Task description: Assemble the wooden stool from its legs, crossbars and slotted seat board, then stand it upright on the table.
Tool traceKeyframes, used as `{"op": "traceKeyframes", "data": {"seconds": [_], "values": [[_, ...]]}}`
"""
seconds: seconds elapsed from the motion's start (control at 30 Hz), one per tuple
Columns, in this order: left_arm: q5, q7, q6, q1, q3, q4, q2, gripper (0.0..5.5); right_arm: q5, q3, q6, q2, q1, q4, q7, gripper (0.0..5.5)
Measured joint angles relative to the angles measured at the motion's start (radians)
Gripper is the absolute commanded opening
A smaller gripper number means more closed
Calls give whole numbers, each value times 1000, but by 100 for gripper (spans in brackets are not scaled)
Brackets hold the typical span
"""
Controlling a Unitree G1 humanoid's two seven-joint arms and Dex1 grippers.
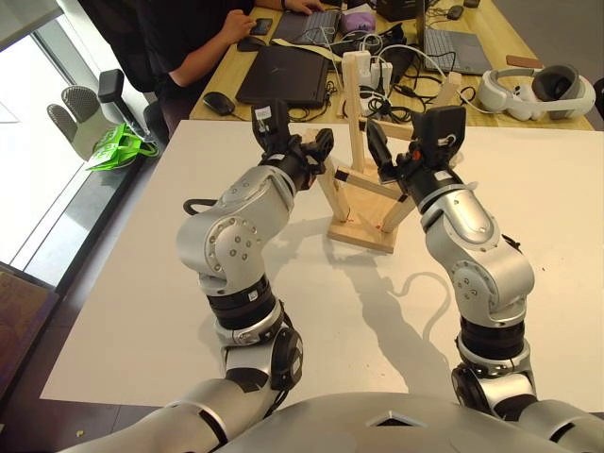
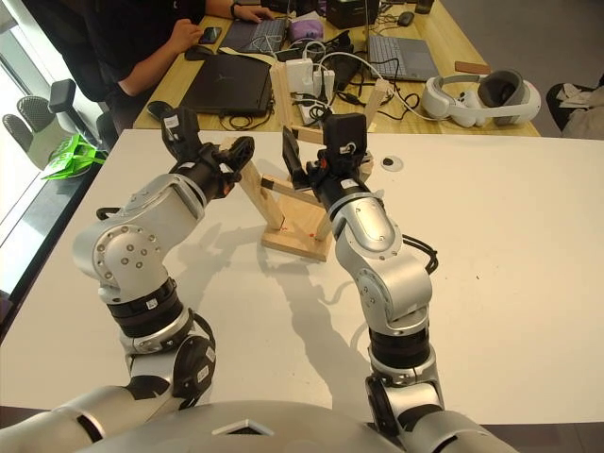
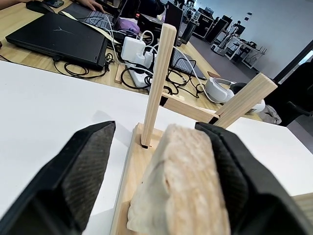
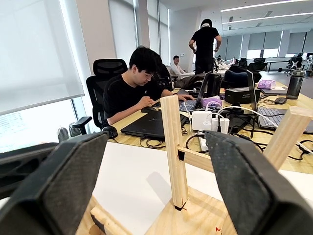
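**Stool upside down near the far table edge, both grippers open**

White table spreads wide to my left, my right and toward me, bare tabletop on all those sides. Its far edge runs just behind the stool. A wooden desk butts against that edge, and on it sit a black laptop, a tangle of cables and a headset. So the room for moving is to the sides and the near side, not behind.

The stool rests inverted, with its seat board flat on the table and its legs pointing up. One tall leg stands upright in its slot at the far side. A crossbar spans low between the two nearer legs.

My left gripper is at the stool's left side with its fingers apart. The top of the near left leg sits between them, close against one pad. An open gap separates it from the other pad, so nothing is clamped.

My right gripper hangs at the stool's right side, just above the crossbar. Its fingers are spread wide and grip nothing. In the right wrist view the tall leg and the seat board show through the gap.
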Motion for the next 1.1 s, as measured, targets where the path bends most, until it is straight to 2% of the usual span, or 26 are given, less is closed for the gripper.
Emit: {"op": "traceKeyframes", "data": {"seconds": [0.13, 0.63, 0.77, 0.87, 1.1], "values": [[-64, 19, -67, -1, 14, -22, 0, 397, -29, 13, 4, -3, -7, 12, 13, 371], [-229, 116, -207, -27, 39, -20, 14, 397, -202, 74, -122, -101, -134, 272, 186, 371], [-264, 151, -238, -96, 39, -19, 28, 397, -221, 63, -260, -114, -105, 312, 238, 371], [-286, 172, -253, -97, 39, -17, 28, 397, -190, 25, -385, -60, -100, 334, 259, 371], [-315, 193, -279, -106, 34, 4, 30, 397, -105, -3, -451, 130, -124, 439, 237, 371]]}}
